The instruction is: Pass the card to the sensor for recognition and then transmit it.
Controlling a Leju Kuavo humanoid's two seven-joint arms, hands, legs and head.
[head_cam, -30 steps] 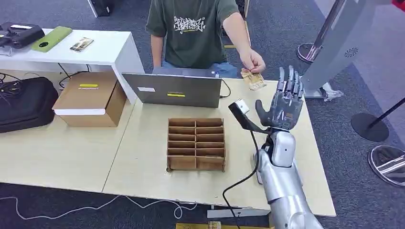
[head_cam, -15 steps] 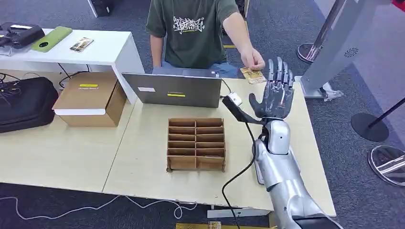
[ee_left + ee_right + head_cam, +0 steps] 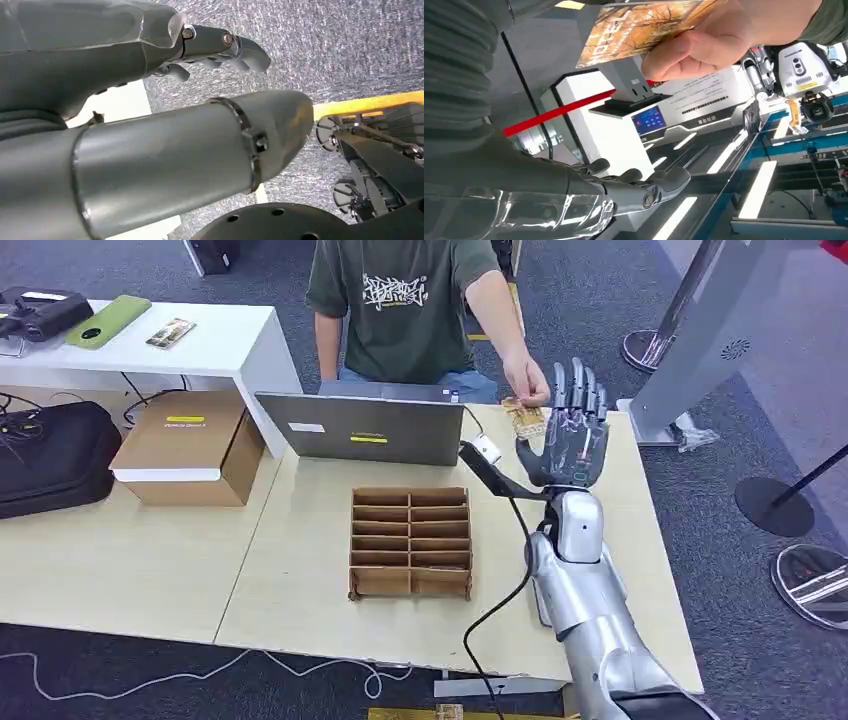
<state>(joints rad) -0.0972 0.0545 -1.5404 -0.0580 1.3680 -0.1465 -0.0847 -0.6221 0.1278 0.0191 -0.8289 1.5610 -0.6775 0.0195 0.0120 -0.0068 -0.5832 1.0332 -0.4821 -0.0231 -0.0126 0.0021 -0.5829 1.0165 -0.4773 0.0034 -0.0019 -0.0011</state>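
My right hand [image 3: 568,435] is raised over the far right part of the table, palm away from me, fingers straight and apart, holding nothing. A person in a green shirt holds a brown printed card [image 3: 524,417] just beside my thumb; whether they touch is unclear. In the right wrist view the card [image 3: 644,27] sits pinched in the person's hand [image 3: 719,40], above my spread fingers [image 3: 644,187]. My right wrist camera, a small white head on a black stalk, is fixed just left of my right hand. My left hand [image 3: 150,130] hangs over grey carpet, holding nothing.
A wooden slotted organizer [image 3: 411,542] stands mid-table, with a grey laptop [image 3: 365,427] behind it. A cardboard box [image 3: 190,445] and a black bag [image 3: 50,455] lie to the left. A black cable [image 3: 500,605] runs from my right wrist camera over the table's front edge.
My right hand has moved away from me and leftward, toward the person's card. The person has brought the card down beside my thumb.
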